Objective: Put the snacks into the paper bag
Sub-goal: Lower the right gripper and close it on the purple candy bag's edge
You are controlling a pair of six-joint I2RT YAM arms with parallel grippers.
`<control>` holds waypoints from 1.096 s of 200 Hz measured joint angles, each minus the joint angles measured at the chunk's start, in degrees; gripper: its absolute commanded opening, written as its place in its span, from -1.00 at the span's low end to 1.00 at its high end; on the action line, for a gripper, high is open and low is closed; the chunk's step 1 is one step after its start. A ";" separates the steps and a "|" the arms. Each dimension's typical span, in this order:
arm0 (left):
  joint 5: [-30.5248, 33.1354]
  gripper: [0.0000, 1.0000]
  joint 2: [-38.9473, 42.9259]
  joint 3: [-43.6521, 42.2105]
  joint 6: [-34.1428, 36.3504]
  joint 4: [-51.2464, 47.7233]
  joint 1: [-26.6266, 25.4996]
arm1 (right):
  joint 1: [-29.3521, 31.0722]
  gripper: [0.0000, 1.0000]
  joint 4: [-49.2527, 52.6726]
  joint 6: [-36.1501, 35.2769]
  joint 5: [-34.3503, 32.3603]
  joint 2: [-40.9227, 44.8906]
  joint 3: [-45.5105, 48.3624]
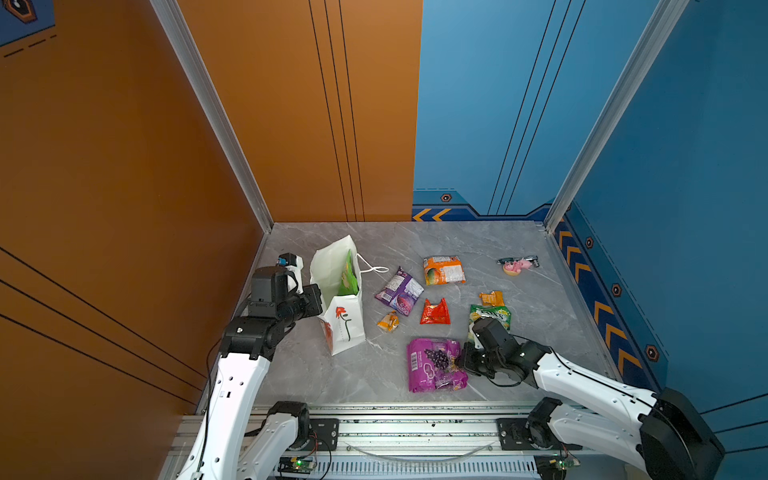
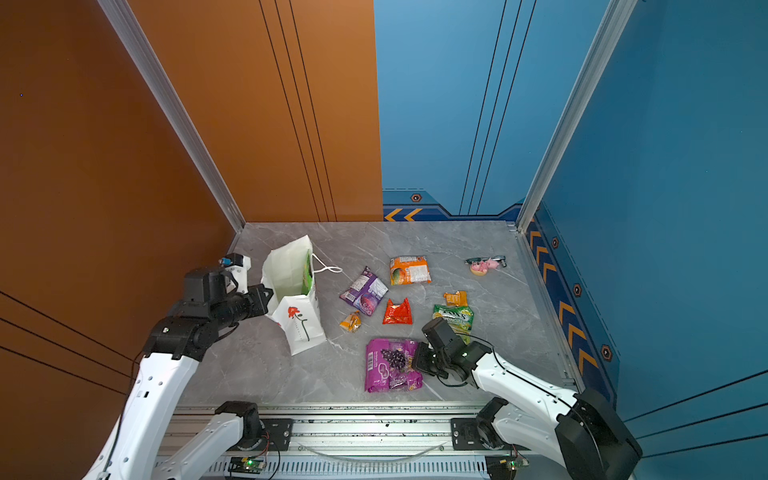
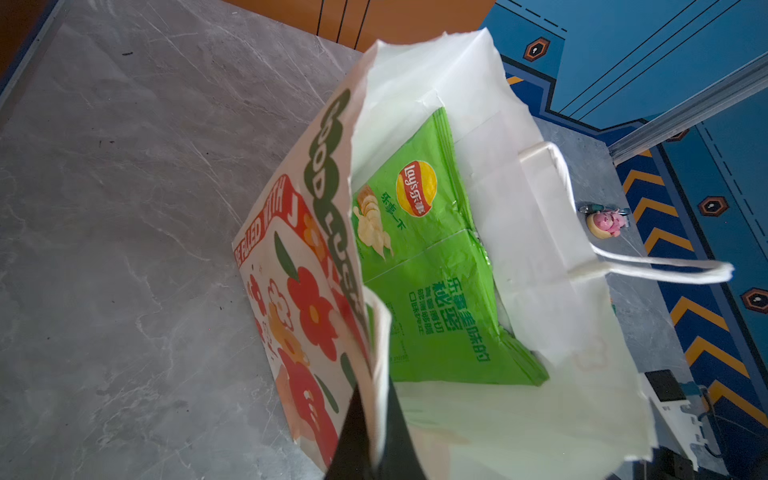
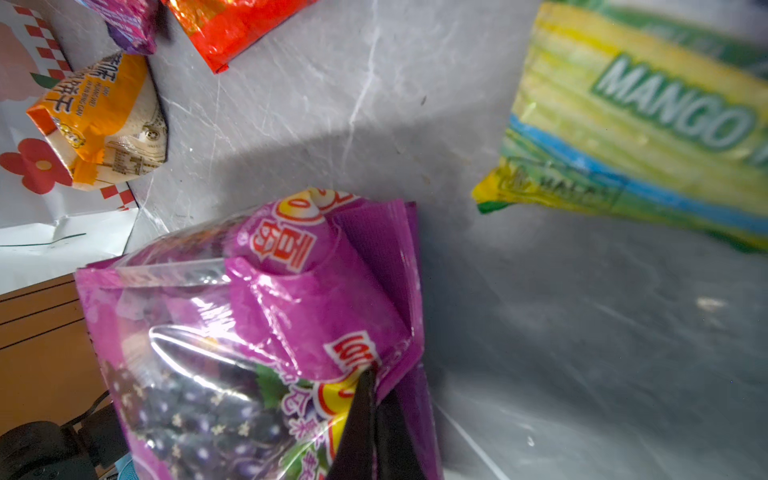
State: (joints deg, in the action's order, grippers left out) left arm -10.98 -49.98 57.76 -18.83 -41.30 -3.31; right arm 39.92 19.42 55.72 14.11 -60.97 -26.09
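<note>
The paper bag (image 1: 343, 328) stands upright at the left of the grey, marble-patterned table (image 1: 415, 241). It is a tall white box of stiff, creased paper with a red flower on its front and its mouth gaping upward. The left gripper (image 1: 316, 296) is closed on the bag's left rim, and its black fingers (image 3: 353, 436) pinch the paper edge flat. Inside the bag a large green packet (image 3: 424, 257) of crinkled glossy film leans against one wall, with open room beside it. A white cord handle (image 1: 372, 268) loops out over the bag's right side.

The other snacks lie flat to the right of the bag. A small orange-yellow packet (image 1: 388, 322) is nearest its foot. Next come a rumpled purple packet (image 1: 400, 291) and a shiny red packet (image 1: 435, 312). Farther right are a pillow-shaped orange packet (image 1: 443, 270), a second tiny packet (image 1: 491, 298) and a green-yellow packet (image 1: 490, 316). A pink toy (image 1: 517, 266) sits farthest from the bag.

The magenta packet (image 1: 434, 370) lies right of the bag and nearer the robot, with bare table between them. The right gripper (image 1: 459, 361) is clamped narrow on the sealed edge that faces away from the bag.
</note>
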 measured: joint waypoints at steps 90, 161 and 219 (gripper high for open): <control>0.00 -1.00 -0.26 0.00 0.00 0.37 0.00 | 7.32 -1.00 10.51 8.17 -10.60 6.45 -5.05; 0.00 -1.00 -0.26 0.00 0.00 0.39 0.00 | 11.28 -1.00 13.33 10.56 -16.59 5.75 -9.68; 0.02 -1.00 -0.79 1.57 0.00 -0.04 -0.26 | 11.87 -1.00 11.04 10.19 -18.69 12.46 -9.75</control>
State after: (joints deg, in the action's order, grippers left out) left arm -10.96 -50.76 59.33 -18.83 -41.34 -3.57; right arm 51.79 30.46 65.91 -4.58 -48.51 -35.83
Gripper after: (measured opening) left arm 0.048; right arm 0.047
